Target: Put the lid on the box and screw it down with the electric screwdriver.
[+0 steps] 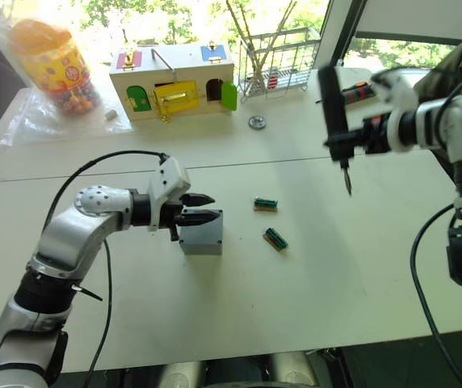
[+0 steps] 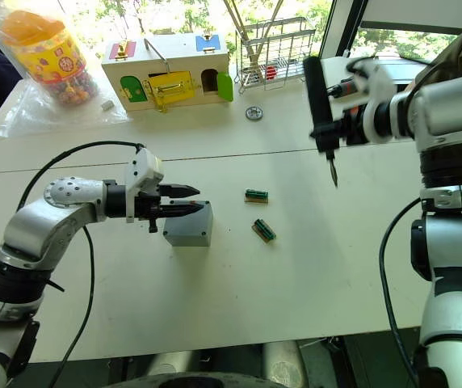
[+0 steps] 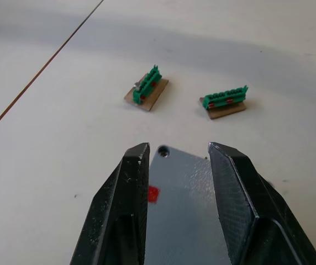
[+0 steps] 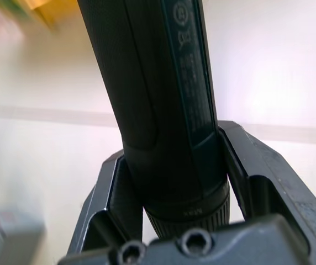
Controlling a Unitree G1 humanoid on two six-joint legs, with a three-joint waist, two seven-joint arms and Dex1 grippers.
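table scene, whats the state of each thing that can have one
lid: seated on the box
box: closed, resting on the table
electric screwdriver: gripped upright, bit down, held in the air
left gripper: jaws open over the lid
right gripper: jaws shut on the electric screwdriver

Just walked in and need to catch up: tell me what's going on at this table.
A two-armed robot is assembling a small grey box on a white table. The left gripper hovers open just over the box, whose lid already lies on top. The right gripper holds the electric screwdriver upright in the air, bit down, well off to the box's right. Two green terminal blocks lie on the table between them. No screwing is under way yet.
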